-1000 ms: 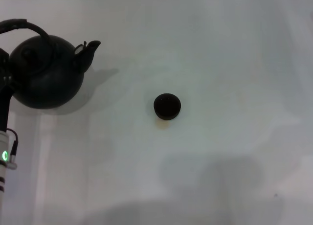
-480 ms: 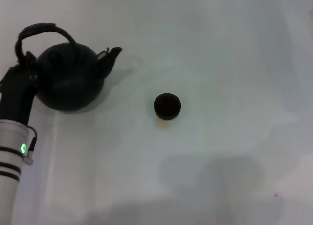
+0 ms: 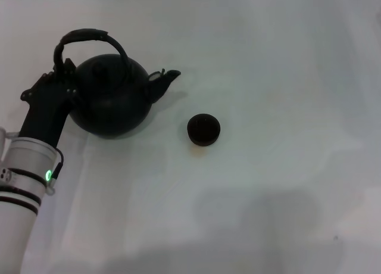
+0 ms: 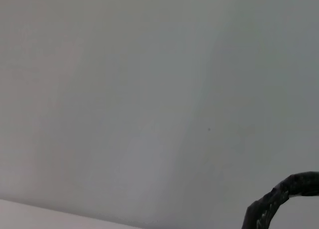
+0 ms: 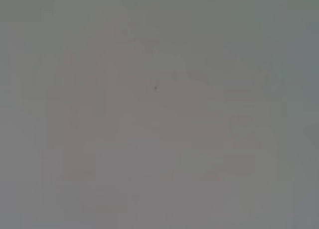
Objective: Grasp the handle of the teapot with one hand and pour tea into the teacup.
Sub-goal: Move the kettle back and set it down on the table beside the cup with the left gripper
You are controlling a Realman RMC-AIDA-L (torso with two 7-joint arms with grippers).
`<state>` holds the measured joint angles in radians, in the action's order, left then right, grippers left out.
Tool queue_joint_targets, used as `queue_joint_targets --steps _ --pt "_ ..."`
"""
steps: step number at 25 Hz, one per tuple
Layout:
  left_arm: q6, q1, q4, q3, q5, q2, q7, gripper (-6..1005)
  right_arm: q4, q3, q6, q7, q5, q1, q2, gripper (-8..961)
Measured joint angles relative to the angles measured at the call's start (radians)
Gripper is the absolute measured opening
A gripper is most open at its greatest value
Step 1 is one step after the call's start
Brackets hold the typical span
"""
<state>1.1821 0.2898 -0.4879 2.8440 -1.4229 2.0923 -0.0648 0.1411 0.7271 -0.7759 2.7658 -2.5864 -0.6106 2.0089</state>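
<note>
The large round black teapot (image 3: pixel 113 104) is at the left of the white table in the head view, its short spout (image 3: pixel 166 78) pointing right toward the teacup. Its arched dark handle (image 3: pixel 89 34) stands over the lid. My left gripper (image 3: pixel 61 74) is shut on the left end of the handle, with its dark wrist and white forearm running down to the lower left. A piece of the rough handle also shows in the left wrist view (image 4: pixel 279 196). The tiny round black teacup (image 3: pixel 203 129) stands a little right of and nearer than the spout. My right gripper is out of view.
The white table (image 3: pixel 280 77) stretches to the right and toward me beyond the cup. The right wrist view shows only a plain grey surface with a small dark speck (image 5: pixel 155 87).
My left arm has carried the teapot to the right, from the left edge of the view to just left of the teacup. The teacup has not moved.
</note>
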Motion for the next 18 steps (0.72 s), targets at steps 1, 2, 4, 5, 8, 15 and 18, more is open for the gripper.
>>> queue_joint_targets --steps 1,2,4,5,8,15,18 --pt "-0.003 0.001 -0.001 0.000 0.002 0.000 0.008 168 0.000 0.000 0.000 0.000 0.000 0.000 0.000 845" --pt "-0.005 0.002 -0.001 -0.001 0.003 0.000 0.010 169 0.000 0.000 0.000 0.000 0.000 0.000 -0.001 845" --pt "-0.005 0.002 -0.002 -0.001 0.003 0.000 0.010 171 0.000 0.000 0.000 0.000 0.000 0.001 -0.001 845" --pt "-0.006 0.002 -0.002 -0.001 0.004 0.000 0.011 172 0.000 0.000 0.000 0.000 0.000 0.002 -0.001 845" --pt "-0.005 -0.002 0.000 -0.002 0.005 0.000 0.012 174 0.000 0.000 0.000 0.000 0.000 0.006 -0.001 845" --pt "-0.004 -0.008 0.003 -0.002 0.007 -0.001 0.013 180 0.000 0.000 0.000 -0.002 0.000 0.009 -0.001 844" --pt "0.000 -0.011 0.001 -0.002 0.014 -0.002 0.012 182 0.000 0.000 -0.001 -0.002 0.000 0.009 -0.001 844"
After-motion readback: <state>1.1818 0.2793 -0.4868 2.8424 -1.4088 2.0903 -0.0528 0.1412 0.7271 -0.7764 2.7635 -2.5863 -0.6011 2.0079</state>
